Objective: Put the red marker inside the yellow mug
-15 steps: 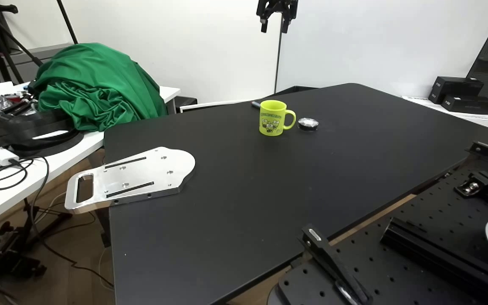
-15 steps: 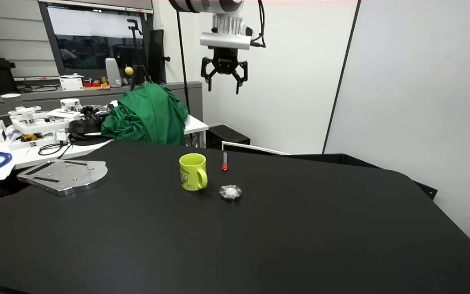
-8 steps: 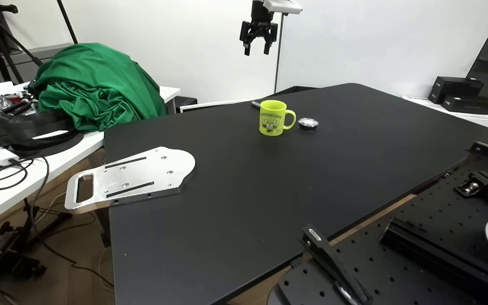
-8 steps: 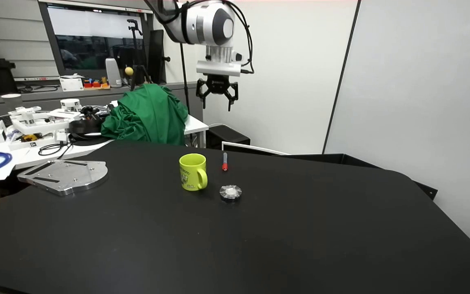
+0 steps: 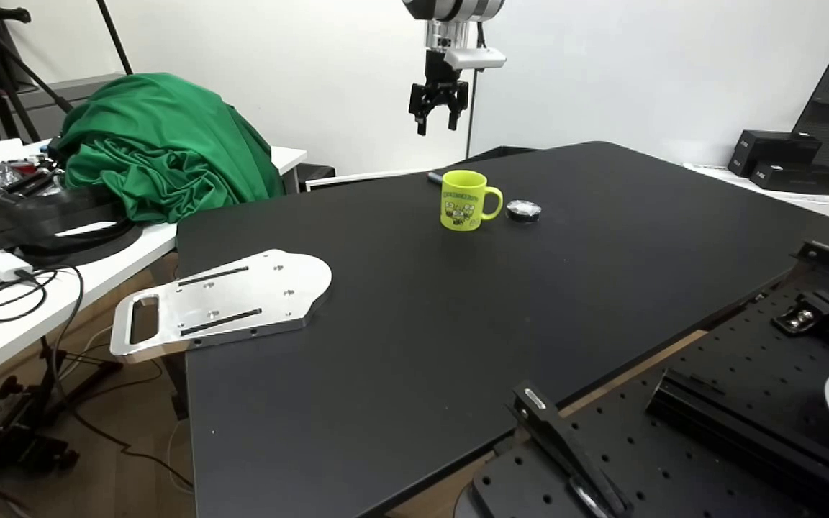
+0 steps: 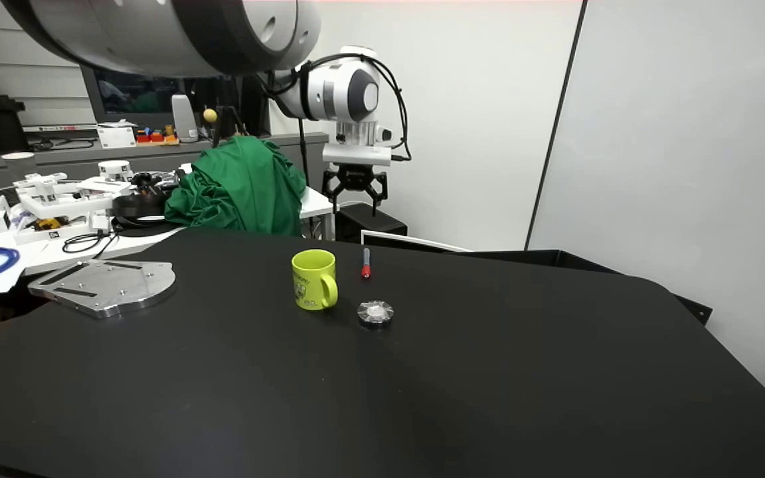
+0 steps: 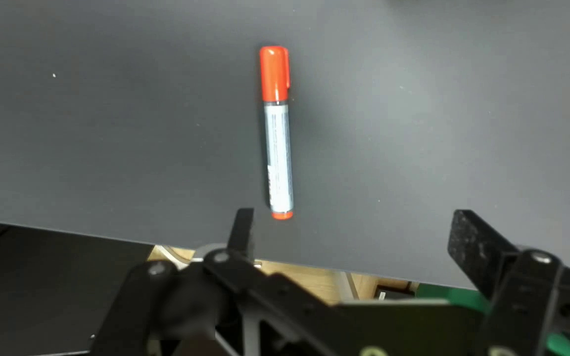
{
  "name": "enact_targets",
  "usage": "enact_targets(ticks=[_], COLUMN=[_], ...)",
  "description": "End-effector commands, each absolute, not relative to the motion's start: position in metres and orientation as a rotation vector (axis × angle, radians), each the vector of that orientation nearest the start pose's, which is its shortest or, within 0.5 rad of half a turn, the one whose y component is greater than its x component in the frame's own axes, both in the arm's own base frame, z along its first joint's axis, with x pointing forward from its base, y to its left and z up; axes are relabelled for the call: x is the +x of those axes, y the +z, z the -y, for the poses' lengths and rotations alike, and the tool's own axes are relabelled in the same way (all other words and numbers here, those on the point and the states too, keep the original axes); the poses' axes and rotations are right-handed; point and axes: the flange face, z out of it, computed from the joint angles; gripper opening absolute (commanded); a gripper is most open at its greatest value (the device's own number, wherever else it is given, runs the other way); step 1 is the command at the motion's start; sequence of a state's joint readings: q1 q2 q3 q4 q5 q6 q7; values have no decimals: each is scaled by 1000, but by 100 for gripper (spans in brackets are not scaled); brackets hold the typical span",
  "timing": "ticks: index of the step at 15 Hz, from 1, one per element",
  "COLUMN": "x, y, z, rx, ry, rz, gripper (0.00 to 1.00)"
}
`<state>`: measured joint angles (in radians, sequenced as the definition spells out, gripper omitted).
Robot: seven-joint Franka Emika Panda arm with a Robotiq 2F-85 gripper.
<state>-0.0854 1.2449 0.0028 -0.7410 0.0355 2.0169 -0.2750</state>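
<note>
The red marker (image 7: pixel 279 153) has a red cap, a pale barrel and a red end. It lies on the black table near its far edge and shows in both exterior views (image 6: pixel 366 263) (image 5: pixel 435 178), partly hidden by the mug in the first. The yellow mug (image 5: pixel 462 201) stands upright nearby, handle to the side; it also shows in an exterior view (image 6: pixel 314 282). It is out of the wrist view. My gripper (image 7: pixel 353 217) is open and empty, above the table's far edge (image 5: pixel 437 131) (image 6: pixel 354 212). In the wrist view the marker's end lies near the left finger (image 7: pixel 241 232).
A small round black object with a shiny top (image 6: pixel 375 313) sits beside the mug. A silver metal plate (image 5: pixel 242 288) overhangs one table edge. A green cloth heap (image 5: pixel 170 144) lies on a white side table beyond the black table (image 6: pixel 422 398).
My gripper has come down towards the table's far edge and shifted slightly left in both exterior views. It stays open. More of the arm now shows. The marker and mug have not moved.
</note>
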Motion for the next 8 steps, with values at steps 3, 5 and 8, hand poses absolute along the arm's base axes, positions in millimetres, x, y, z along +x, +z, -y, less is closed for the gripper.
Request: enact_targets(ticks=[3, 5, 8], x=[795, 792, 787], y=[142, 130, 114], z=[83, 90, 98], rx=[-3124, -3131, -3137], ry=[18, 40, 61], rz=[191, 189, 164], gripper=[100, 100, 100])
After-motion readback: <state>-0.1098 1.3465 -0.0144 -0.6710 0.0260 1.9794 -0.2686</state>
